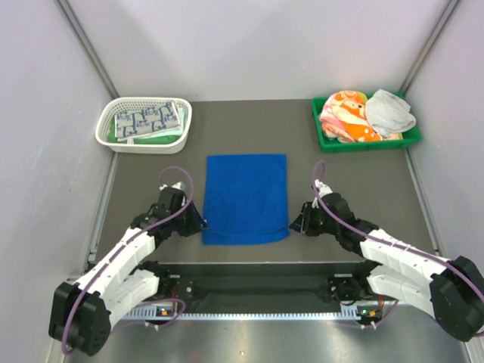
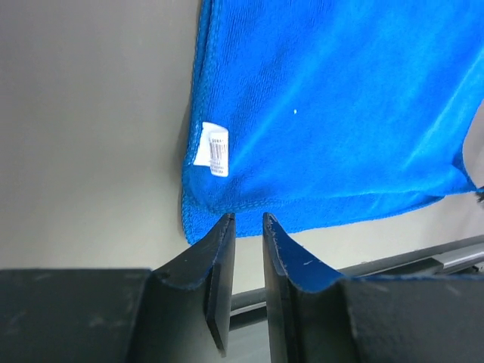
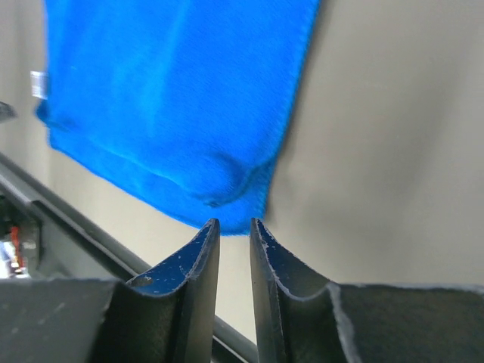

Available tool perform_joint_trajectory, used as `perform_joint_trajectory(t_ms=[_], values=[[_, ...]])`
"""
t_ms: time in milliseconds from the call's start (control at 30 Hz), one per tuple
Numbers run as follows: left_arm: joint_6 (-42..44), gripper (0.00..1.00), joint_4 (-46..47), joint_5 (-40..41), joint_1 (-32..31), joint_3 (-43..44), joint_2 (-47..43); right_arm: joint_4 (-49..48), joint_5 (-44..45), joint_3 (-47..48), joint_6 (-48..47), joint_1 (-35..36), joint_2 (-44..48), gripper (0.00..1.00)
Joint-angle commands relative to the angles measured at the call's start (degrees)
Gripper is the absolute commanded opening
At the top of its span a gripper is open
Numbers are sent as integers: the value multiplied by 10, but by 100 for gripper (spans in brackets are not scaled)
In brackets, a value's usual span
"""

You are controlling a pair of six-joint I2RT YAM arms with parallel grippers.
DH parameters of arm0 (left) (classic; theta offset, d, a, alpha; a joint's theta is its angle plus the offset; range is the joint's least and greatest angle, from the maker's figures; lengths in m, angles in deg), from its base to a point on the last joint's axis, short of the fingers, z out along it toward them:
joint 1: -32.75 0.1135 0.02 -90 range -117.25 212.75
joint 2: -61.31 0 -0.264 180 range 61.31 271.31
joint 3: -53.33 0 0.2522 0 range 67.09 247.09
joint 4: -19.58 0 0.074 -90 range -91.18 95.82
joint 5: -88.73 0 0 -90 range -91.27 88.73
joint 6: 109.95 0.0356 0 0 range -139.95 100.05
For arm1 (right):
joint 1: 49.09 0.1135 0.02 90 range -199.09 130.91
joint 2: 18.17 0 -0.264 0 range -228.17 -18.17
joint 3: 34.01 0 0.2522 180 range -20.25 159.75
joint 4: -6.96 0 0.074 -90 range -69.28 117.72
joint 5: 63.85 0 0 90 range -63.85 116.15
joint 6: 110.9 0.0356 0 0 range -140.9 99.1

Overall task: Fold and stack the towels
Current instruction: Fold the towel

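A royal blue towel (image 1: 246, 198) lies folded in half in the middle of the table, its white label (image 2: 212, 148) near the front left corner. My left gripper (image 1: 203, 224) sits just off that corner, jaws slightly apart with nothing between them (image 2: 248, 219). Beside the front right corner, which is a little rumpled (image 3: 227, 178), my right gripper (image 1: 293, 225) also stands narrowly open and empty (image 3: 234, 223). More towels rest at the back: a white one with grey-blue squares (image 1: 147, 119) and an orange-pink print one (image 1: 344, 115) next to a grey one (image 1: 389, 112).
The white mesh basket (image 1: 106, 130) at the back left holds the squared towel over a green one (image 1: 165, 135). The green plastic tray (image 1: 321, 130) at the back right holds the print and grey towels. A metal rail (image 1: 257, 265) runs along the table's near edge.
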Motion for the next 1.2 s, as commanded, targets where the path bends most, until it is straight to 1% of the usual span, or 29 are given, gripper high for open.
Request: perform_joint_trajectory(t_ms=[0, 100, 133, 333, 367, 600, 667, 867, 1000, 1167], values=[[-7, 26, -8, 20, -1, 35, 16, 31, 38, 36, 1, 24, -6, 23], [-24, 27, -26, 56, -2, 40, 35, 41, 62, 53, 14, 44, -20, 24], [-31, 29, -33, 70, -1, 44, 40, 44, 70, 56, 19, 50, -22, 25], [-99, 42, -29, 80, -1, 27, 23, 43, 110, 58, 64, 75, -25, 28], [-107, 45, -26, 79, -2, 24, 22, 43, 109, 58, 70, 77, -25, 30], [-161, 48, -8, 71, -1, -6, 23, 40, 151, 51, 121, 94, -10, 34], [-165, 47, 1, 66, -1, -13, 23, 41, 159, 48, 128, 94, -1, 36], [-175, 38, 27, 50, -2, -31, 37, 31, 161, 43, 146, 95, 4, 36], [-176, 34, 36, 54, -2, -36, 42, 21, 161, 41, 155, 97, -2, 36], [-174, 26, 45, 50, -2, -39, 47, 5, 161, 46, 157, 99, -17, 37]])
